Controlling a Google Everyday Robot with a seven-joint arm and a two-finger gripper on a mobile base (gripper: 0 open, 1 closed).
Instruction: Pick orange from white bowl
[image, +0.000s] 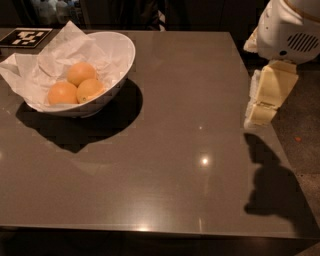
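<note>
- The gripper hangs at the table's edge, just over its rim, carrying nothing; it is fully open.
- The white bowl sits well apart from the gripper, across the tabletop and towards the corner farthest from it.
- The orange nearest the gripper lies inside that bowl on crumpled paper, touching the other two oranges. The pick has not begun; the whole reach is still ahead.
- Risk: the three fruits are packed together, so a descent onto one would likely nudge its neighbours and roll the target out of line.
- Risk: the paper stands up loosely around the fruit. It could snag in the gripper and lift with it, or spoil the hold on a smooth, round skin.
- Risk: the bowl's rim is slanted, with the high side facing the gripper. A low, flat approach could strike it and push the bowl along the glossy table.
- Safer, I judge, to come in high and descend from above.
</note>
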